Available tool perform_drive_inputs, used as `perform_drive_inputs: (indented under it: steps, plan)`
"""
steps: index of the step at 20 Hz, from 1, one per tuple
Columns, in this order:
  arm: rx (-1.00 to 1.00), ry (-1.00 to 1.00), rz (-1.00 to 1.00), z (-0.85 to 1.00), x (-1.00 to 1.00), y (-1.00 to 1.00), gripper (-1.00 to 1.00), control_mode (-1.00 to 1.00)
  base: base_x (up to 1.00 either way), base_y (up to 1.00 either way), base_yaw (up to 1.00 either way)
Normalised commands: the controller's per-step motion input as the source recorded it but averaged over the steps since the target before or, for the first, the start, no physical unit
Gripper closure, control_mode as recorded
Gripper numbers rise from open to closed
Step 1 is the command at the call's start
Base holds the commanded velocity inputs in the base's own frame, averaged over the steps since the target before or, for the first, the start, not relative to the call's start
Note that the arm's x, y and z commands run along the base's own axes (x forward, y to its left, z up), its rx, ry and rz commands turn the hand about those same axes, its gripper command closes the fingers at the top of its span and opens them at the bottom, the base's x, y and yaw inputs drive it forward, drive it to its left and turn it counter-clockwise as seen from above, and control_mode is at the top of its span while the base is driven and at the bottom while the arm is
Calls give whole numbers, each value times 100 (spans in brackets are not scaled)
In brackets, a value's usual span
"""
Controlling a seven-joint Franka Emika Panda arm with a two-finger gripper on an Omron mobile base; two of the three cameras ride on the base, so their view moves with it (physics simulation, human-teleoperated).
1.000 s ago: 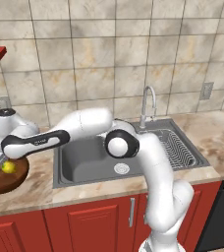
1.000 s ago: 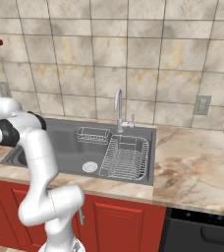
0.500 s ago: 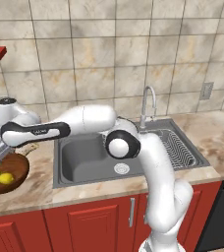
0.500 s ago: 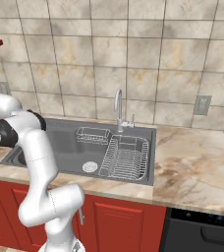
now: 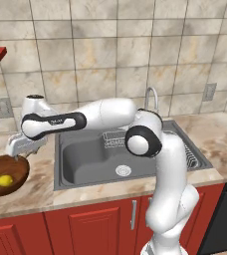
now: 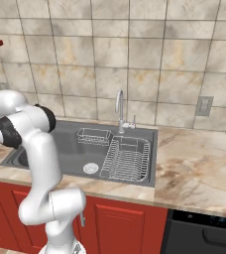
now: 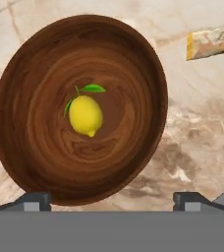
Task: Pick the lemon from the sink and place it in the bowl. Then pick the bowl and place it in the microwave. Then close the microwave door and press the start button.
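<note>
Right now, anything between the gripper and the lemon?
Nothing. In the hand view the lemon lies in the bowl with open air between it and the open gripper; the left base view shows the gripper above the bowl's rim.

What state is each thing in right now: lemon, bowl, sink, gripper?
lemon: lying loose in the bowl's middle, not held.
bowl: upright on the counter left of the sink, holding the lemon.
sink: basin bare around the drain, wire racks in place.
gripper: open, empty, above the bowl's rim.
</note>
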Motion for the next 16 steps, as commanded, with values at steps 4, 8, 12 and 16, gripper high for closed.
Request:
perform_drive_inputs:
  steps: [4, 8, 12, 16]
  plan:
    - [0, 18, -42, -50, -2, -1, -100, -100, 0, 0, 0]
    - [0, 17, -40, -34, 0, 39, -100, -100, 0, 0, 0]
    - [0, 12, -31, -24, 1, 39, -100, -100, 0, 0, 0]
    - [0, 14, -25, -23, 7, 24, -100, -100, 0, 0, 0]
